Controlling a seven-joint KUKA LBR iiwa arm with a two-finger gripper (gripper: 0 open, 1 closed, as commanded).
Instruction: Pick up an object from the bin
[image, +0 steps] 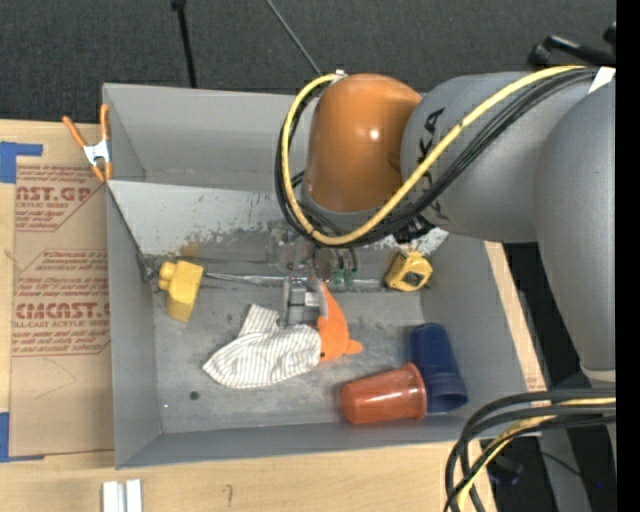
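My gripper (300, 305) hangs below the orange wrist cover, near the middle of the bin. Its tip is right over the top edge of a crumpled striped white cloth (260, 358). An orange fish-shaped toy (335, 332) lies just to its right, touching the cloth. I cannot make out anything between the fingers. A yellow tape measure (409, 271) lies farther right, under the arm.
A yellow plastic block (182, 285) lies at the left by the sloped wall. An orange-red cup (383, 394) on its side and a dark blue cup (437, 366) lie together at the front right. The arm covers the back of the bin.
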